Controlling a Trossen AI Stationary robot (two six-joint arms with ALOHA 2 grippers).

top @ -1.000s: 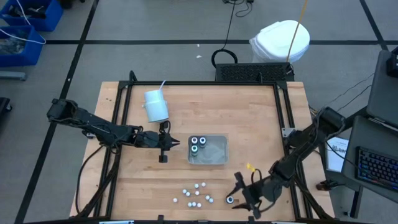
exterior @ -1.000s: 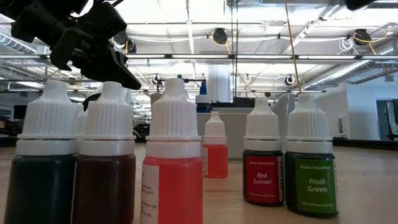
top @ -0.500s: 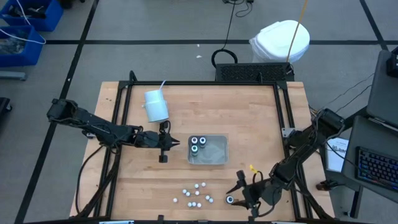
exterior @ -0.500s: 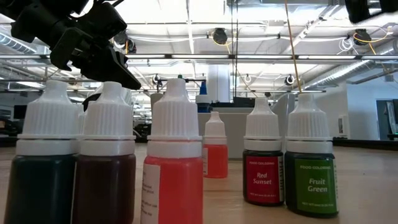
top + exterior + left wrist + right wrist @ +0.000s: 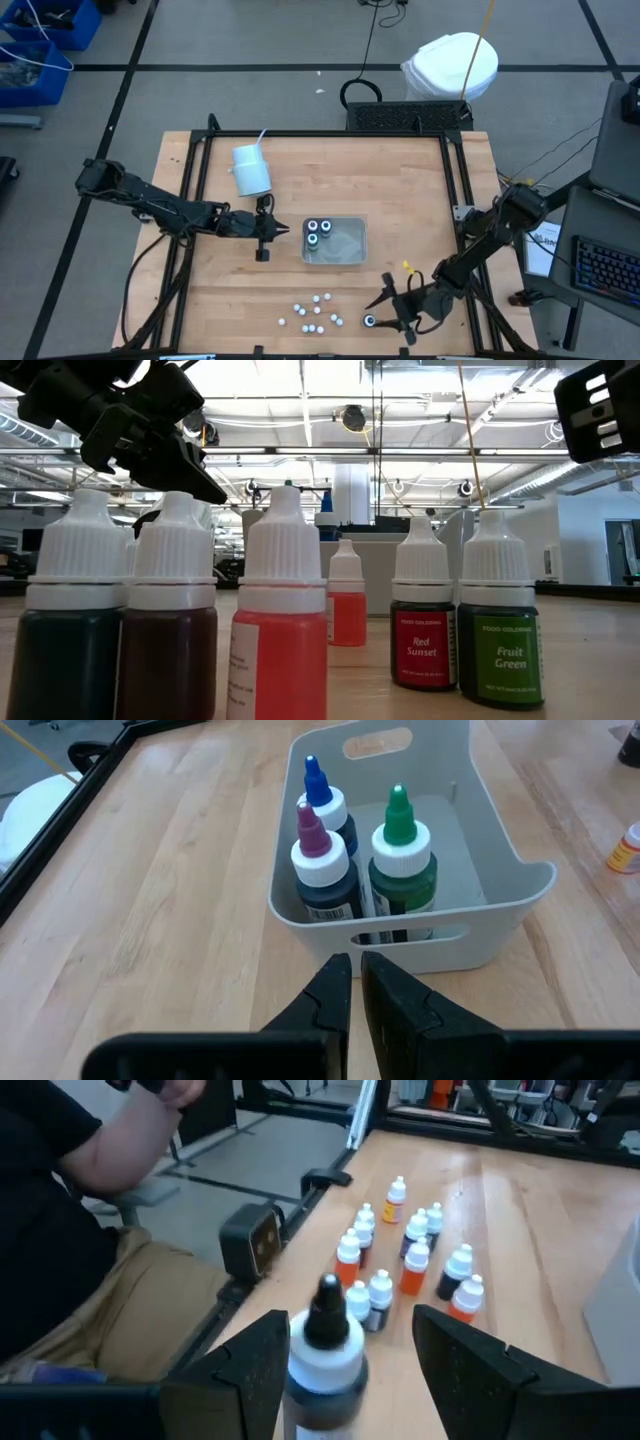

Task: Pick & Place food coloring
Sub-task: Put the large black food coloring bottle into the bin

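Several small white-capped food coloring bottles (image 5: 315,312) stand on the table near its front edge and fill the low view (image 5: 280,610). One dark bottle with a black tip (image 5: 327,1350) stands apart to their right (image 5: 370,321). My right gripper (image 5: 385,315) is open, with a finger on each side of this bottle (image 5: 350,1332); I see no touch. My left gripper (image 5: 270,232) hangs shut just left of the white bin (image 5: 345,245), empty (image 5: 355,982). The bin (image 5: 500,910) holds three bottles with blue, purple and green tips.
A white cup with a straw (image 5: 250,170) lies far left of the bin. A black frame (image 5: 325,134) runs round the table. A seated person (image 5: 90,1230) is close beyond the table's edge in the right wrist view.
My right gripper has come down toward the lone dark bottle, staying open. In the low view it has dropped into the picture at the upper right. Nothing else has moved.
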